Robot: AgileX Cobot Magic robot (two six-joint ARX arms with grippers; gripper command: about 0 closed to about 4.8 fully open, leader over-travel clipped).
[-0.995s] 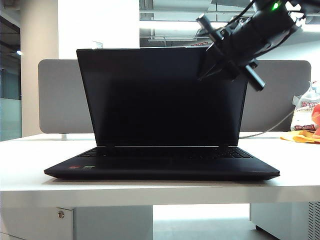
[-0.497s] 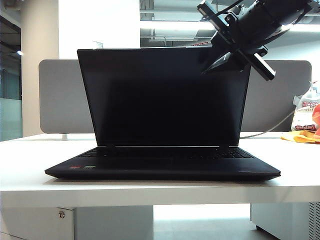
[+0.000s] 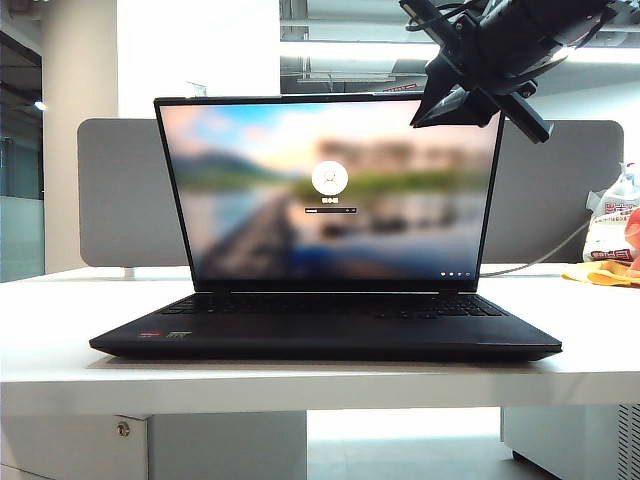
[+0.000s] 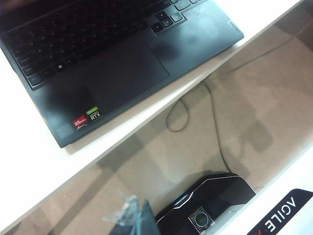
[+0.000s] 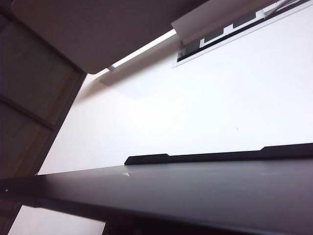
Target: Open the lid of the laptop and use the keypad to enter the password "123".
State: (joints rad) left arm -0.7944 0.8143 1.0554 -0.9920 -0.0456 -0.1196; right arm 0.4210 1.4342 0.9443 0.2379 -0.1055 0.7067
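laptop (image 3: 325, 335) on table (image 3: 60, 340) | divider (image 3: 125, 190) behind | right hand (image 3: 440, 110) above lid (image 3: 330, 185) (upper corner)

A slim matte black laptop (image 4: 122, 68) lies open on a white table (image 4: 29, 161), its black low-keyed keypad (image 4: 83, 29) above a smooth black touchpad (image 4: 115, 71). Small red and green palm-rest stickers (image 4: 88, 116) sit at seven o'clock from the touchpad. A thin grey cable (image 4: 210, 122) trails across the beige floor below.
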